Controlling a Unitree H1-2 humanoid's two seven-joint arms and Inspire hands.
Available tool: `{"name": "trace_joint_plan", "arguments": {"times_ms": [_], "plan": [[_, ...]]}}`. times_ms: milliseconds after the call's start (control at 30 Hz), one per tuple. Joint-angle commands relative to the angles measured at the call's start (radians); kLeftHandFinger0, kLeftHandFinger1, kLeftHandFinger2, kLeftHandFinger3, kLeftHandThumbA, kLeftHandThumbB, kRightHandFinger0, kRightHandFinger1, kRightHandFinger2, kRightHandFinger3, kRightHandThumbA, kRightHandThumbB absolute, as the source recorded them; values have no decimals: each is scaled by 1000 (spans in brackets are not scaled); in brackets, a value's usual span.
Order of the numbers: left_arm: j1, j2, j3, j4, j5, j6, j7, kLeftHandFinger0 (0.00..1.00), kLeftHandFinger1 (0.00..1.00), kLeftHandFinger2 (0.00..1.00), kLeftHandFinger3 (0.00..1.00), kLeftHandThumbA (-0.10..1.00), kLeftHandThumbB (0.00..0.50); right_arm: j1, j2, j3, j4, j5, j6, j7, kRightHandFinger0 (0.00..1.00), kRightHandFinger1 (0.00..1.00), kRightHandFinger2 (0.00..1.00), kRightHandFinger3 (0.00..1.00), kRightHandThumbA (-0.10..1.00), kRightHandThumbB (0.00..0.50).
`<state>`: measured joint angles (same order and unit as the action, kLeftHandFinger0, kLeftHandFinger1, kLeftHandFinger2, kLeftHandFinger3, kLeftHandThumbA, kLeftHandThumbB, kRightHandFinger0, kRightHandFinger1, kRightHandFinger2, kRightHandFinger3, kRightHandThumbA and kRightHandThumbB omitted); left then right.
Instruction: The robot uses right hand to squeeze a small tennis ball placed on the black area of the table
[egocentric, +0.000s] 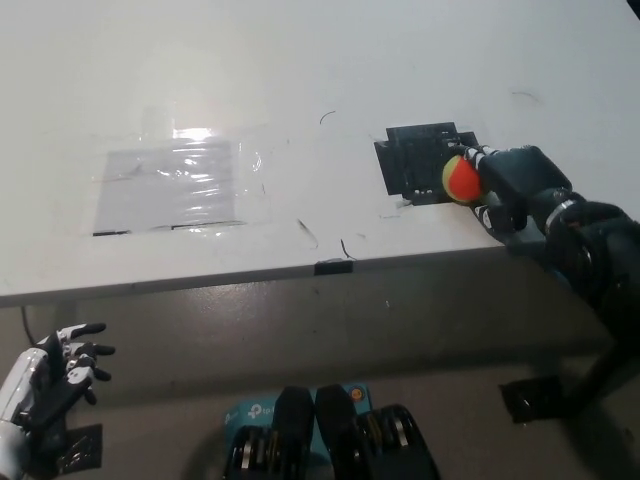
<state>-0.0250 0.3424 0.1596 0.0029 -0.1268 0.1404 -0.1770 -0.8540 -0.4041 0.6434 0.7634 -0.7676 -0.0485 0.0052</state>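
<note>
On the white table (300, 80), the robot's black right hand (510, 180) closes around a small orange-and-yellow ball (459, 178) at the black patch (415, 160); light and springy, it likely suits an all-round grip. Left hand (55, 375) rests open below.

A white table (300, 60) with glare stands above grey floor (200, 340).

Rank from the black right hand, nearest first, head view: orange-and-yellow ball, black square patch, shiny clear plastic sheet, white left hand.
1. Orange-and-yellow ball: at the fingers of the black right hand.
2. Black square patch: under and just left of the ball.
3. Shiny clear plastic sheet: table's left part.
4. White left hand: lower left, below the table edge.
</note>
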Motion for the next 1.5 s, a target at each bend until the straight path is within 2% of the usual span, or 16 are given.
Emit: {"name": "trace_joint_plan", "arguments": {"times_ms": [0,67,133,233,300,333,367,400,533,667,733,933,1100,1267,1367,1467], "plan": [[-9,10,9,-11,-9,-36,-5,363,470,597,700,361,3,43,25,15,30,-58,-45,-121,0,343,624,226,-100,0],[-9,10,8,-12,-7,-33,-4,369,472,601,705,344,0,44,32,1,43,-46,-44,-131,0,350,630,220,-100,1],[2,10,9,-9,-10,-45,-8,363,469,598,701,339,0,65,35,-23,39,-27,-74,-179,0,323,601,220,-100,51],[20,8,11,-23,-12,-36,-7,352,468,603,685,283,0,93,38,-68,25,12,-123,-232,0,240,513,199,-100,231],[25,8,12,-29,-9,-23,-3,369,474,604,703,281,0,113,39,-127,-6,52,-153,-274,0,224,515,342,-100,277],[28,8,13,-30,-9,-21,-2,373,475,605,708,285,0,117,42,-141,-9,57,-157,-277,0,187,479,325,-100,281],[30,5,14,-29,-9,-20,2,389,476,609,721,286,0,127,49,-183,-31,97,-146,-256,0,176,471,292,-100,254],[29,4,14,-27,-8,-21,2,387,474,609,722,287,0,133,54,-213,-34,118,-170,-279,0,163,463,261,-100,270],[32,3,16,-30,-6,-16,5,346,449,596,715,335,0,149,80,-323,-79,196,-206,-289,0,128,462,292,-100,259],[32,-2,20,-25,-8,-31,5,333,449,583,704,275,0,150,120,-461,-130,351,-255,-231,0,106,444,297,-100,220],[32,-2,19,-25,-7,-30,5,345,458,589,704,284,0,150,132,-495,-156,378,-259,-223,0,72,348,220,-100,216],[34,1,15,-33,2,-27,5,341,463,591,685,378,4,162,189,-604,-312,480,-172,-180,0,0,255,147,-100,211],[35,0,18,-24,-6,-43,0,345,456,575,675,348,0,178,242,-683,-399,613,-142,-134,0,0,244,171,-100,219],[24,-1,27,-27,-12,-28,8,326,441,561,674,343,2,188,307,-766,-486,755,-23,-103,0,0,48,82,-100,175],[26,2,27,-24,-12,-33,4,345,459,578,695,339,0,219,322,-784,-517,782,-2,-86,0,0,51,96,-100,192],[28,1,28,-33,-10,-19,8,351,449,575,692,326,0,246,333,-798,-544,806,-4,-72,0,0,51,107,-100,162]]}}
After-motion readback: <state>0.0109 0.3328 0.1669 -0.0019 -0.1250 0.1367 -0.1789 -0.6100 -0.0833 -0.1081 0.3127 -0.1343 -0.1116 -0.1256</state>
